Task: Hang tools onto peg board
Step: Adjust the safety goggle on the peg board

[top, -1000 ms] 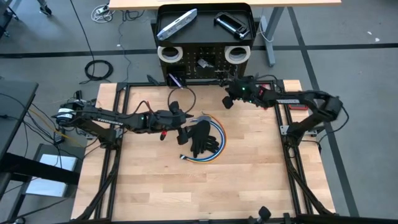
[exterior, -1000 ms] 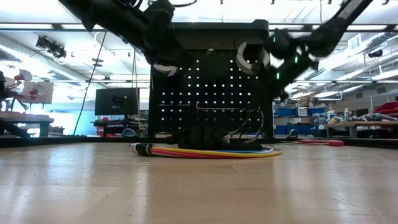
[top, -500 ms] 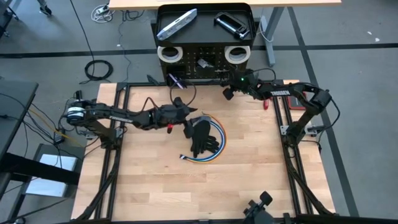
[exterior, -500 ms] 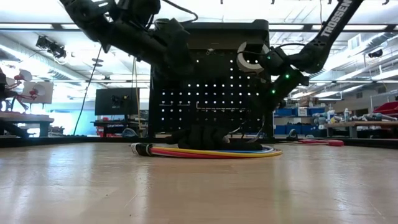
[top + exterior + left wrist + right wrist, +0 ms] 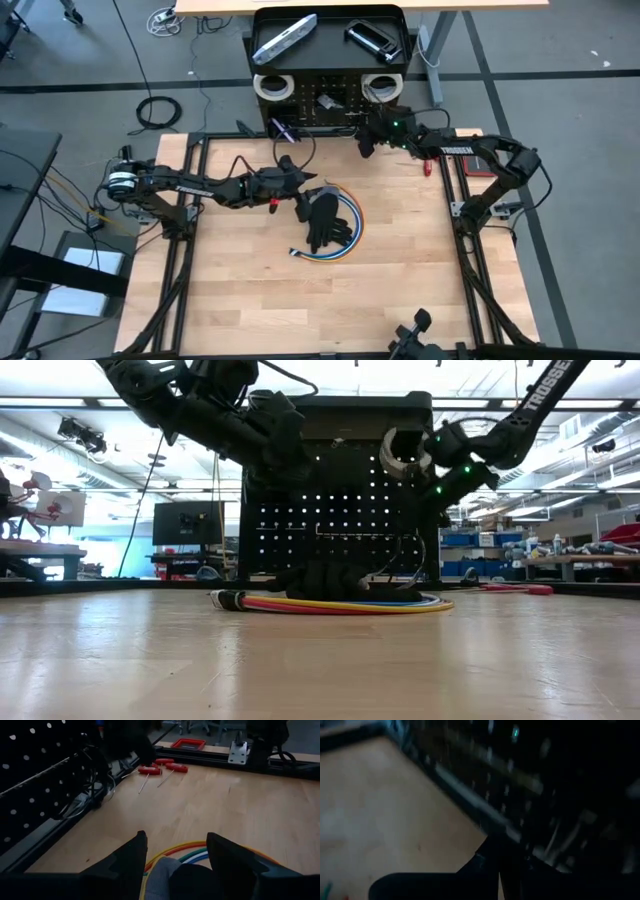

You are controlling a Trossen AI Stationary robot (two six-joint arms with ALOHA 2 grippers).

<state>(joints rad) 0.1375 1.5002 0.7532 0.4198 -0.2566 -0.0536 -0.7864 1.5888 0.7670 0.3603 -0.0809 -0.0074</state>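
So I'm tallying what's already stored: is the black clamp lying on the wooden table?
No, the black clamp lies in the tray top of the peg board, beside the silver-grey flat bar.

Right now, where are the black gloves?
In the high view the black gloves lie near the middle of the wooden table, on top of the coil of coloured cables, just right of the open left gripper.

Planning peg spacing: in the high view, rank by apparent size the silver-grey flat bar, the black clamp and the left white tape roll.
1. silver-grey flat bar, longest
2. black clamp
3. left white tape roll
The clamp and roll look close, so their order is unsure.
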